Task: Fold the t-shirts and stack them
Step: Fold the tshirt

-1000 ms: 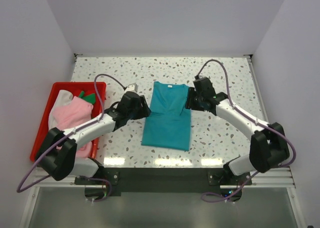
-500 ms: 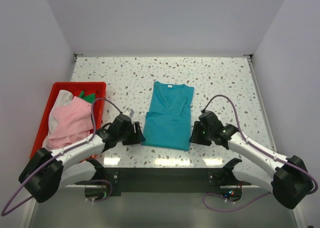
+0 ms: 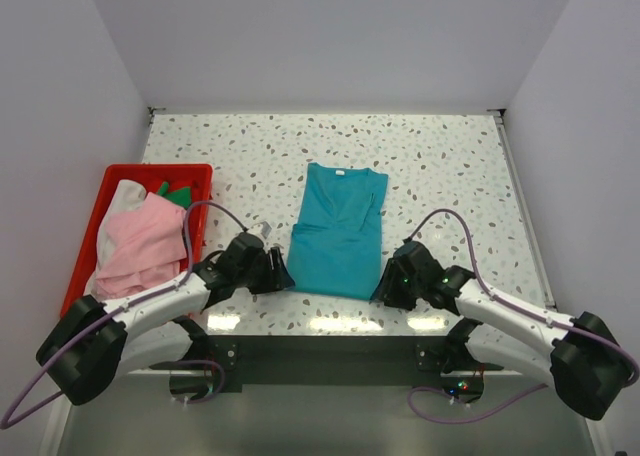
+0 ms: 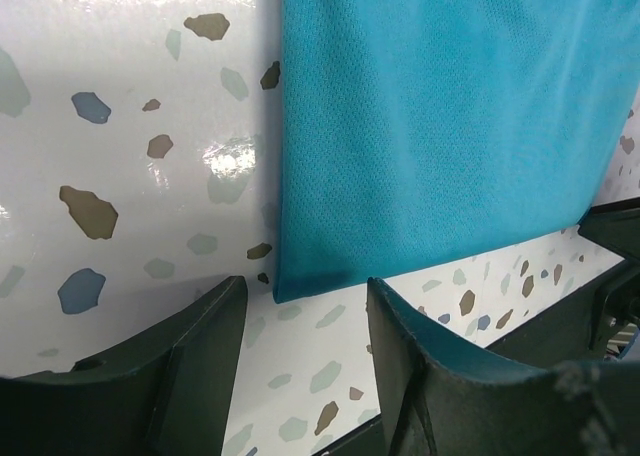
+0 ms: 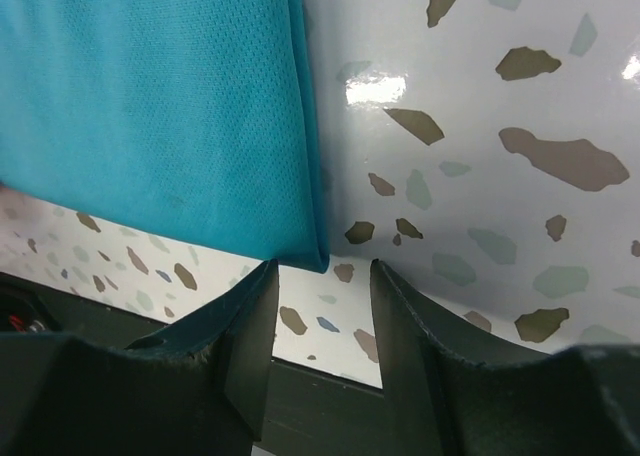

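A teal t-shirt (image 3: 338, 231) lies folded lengthwise on the speckled table (image 3: 450, 166), collar at the far end. My left gripper (image 3: 278, 273) is open and empty, low at the shirt's near left corner (image 4: 300, 281). My right gripper (image 3: 384, 284) is open and empty at the shirt's near right corner (image 5: 305, 256). Neither touches the cloth. A light pink shirt (image 3: 135, 244), a white piece (image 3: 122, 198) and a dark green piece (image 3: 177, 193) lie in the red bin (image 3: 90, 236) at the left.
The table's near edge (image 3: 320, 321) runs just below both grippers, with the dark base rail in front of it. White walls enclose the table on the left, right and far sides. Arm cables loop above each wrist.
Both grippers moved from the shirt's upper sides down to its near corners, then shifted slightly closer to the hem. The teal shirt has not moved.
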Controlling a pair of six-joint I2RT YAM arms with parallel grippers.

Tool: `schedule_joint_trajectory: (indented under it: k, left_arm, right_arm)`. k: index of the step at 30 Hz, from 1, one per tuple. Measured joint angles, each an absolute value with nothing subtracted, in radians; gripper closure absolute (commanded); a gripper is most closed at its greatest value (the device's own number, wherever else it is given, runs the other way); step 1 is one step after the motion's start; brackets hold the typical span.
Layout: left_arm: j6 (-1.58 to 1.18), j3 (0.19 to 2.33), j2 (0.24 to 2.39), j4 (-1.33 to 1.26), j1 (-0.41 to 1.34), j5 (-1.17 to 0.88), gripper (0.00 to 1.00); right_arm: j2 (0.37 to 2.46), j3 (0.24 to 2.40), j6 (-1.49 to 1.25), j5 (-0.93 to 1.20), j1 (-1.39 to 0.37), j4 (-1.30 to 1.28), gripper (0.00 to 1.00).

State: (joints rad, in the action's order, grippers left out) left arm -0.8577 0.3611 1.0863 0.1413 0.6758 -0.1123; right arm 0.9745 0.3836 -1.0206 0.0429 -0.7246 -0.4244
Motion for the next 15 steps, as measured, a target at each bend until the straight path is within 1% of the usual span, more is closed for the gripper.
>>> schedule_joint_trajectory:
  k: [9,12,13,15]
  left_arm:
    - [-0.879,0.359,1.118,0.105,0.701,-0.109,0.50]
    - [-0.881,0.360,1.137,0.080,0.711,-0.109,0.53]
    - [-0.881,0.360,1.143,0.070,0.715,-0.108,0.56]
    - [-0.882,0.360,1.156,0.057,0.721,-0.107,0.60]
  right_arm:
    - [0.982,0.348,-1.105,0.045,-0.728,-0.318,0.55]
    - [0.997,0.342,-1.119,0.047,-0.728,-0.279,0.59]
    - [1.003,0.340,-1.123,0.048,-0.728,-0.267,0.60]
    - [1.010,0.337,-1.127,0.048,-0.728,-0.254,0.67]
